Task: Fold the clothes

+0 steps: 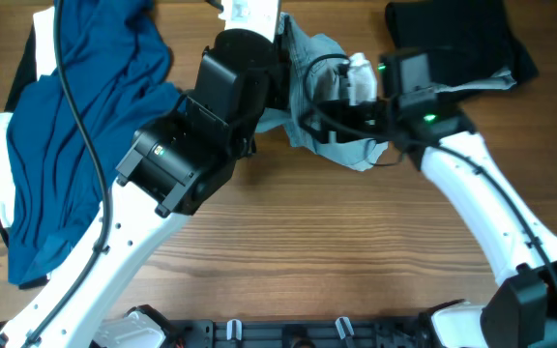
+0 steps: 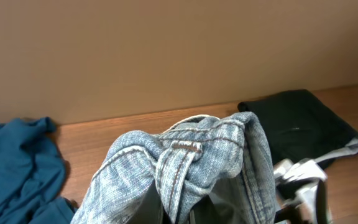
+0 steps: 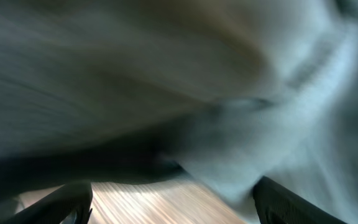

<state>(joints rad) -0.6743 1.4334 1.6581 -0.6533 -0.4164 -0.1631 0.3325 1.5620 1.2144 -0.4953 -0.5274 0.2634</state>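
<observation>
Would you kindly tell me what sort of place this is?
Probably a robotics lab bench, not a home: a left arm and right arm work at a wooden table before a plain tan wall, at denim shorts, with a deep-blue garment and black garment nearby.

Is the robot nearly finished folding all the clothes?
Not nearly. The black garment lies fairly flat and tidy, so it may be done. The denim shorts are being worked on now: bunched up, not folded. The big blue garment and something white peeking out beside it lie crumpled, waiting their turn.
</observation>
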